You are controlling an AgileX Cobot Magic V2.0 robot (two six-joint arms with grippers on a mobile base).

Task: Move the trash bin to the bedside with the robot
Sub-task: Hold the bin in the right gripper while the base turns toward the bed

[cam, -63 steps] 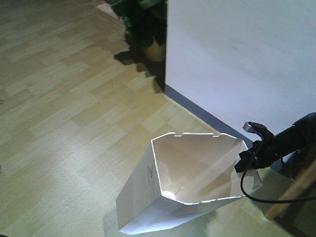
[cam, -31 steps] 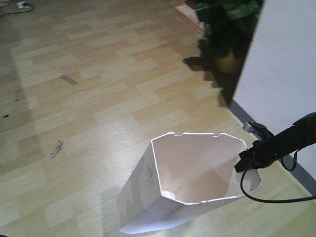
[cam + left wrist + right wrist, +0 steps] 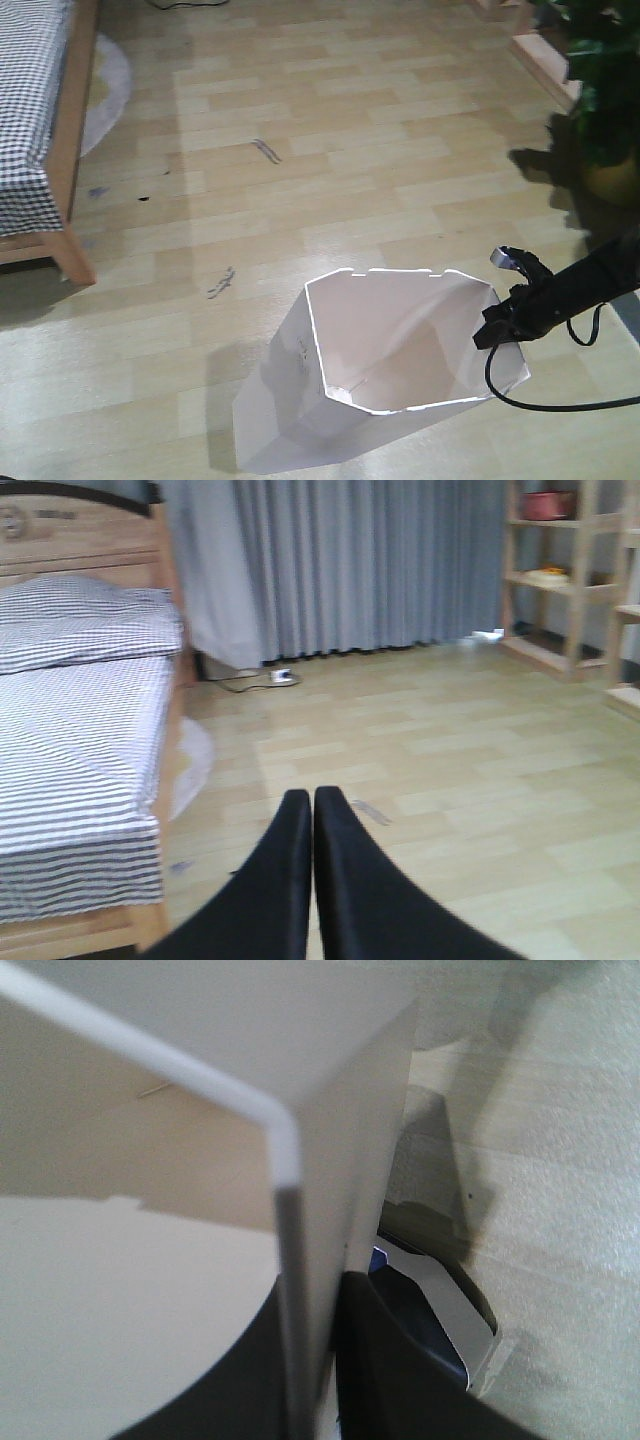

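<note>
A tall white plastic trash bin [image 3: 282, 400] with an angular, notched rim is seen in the front view held above the light wooden laminate floor [image 3: 350, 130], tapering downward, with its cream interior exposed. Its right-hand rim is gripped by the small black right tool [image 3: 492, 330] at the end of a slim black arm, and a black cable [image 3: 560, 408] is looped beside the bin. In the right wrist view the thin white wall of the bin is shown clamped between the two dark fingers [image 3: 410, 1360] of that tool, one inside and one outside. The bin is set well apart from the bed [image 3: 40, 110] with the light wooden frame and black-and-white checkered bedding, which is seen at the upper left of the front view, with bare floor between them. In the left wrist view the black left tool [image 3: 312, 798] is held above the floor, its jaws pressed together with nothing between them, and the bed is seen to its left, with grey pleated curtains [image 3: 370, 560] and a wooden shelf unit [image 3: 570, 570] beyond. A green potted plant [image 3: 600, 100] is seen at the upper right of the front view
</note>
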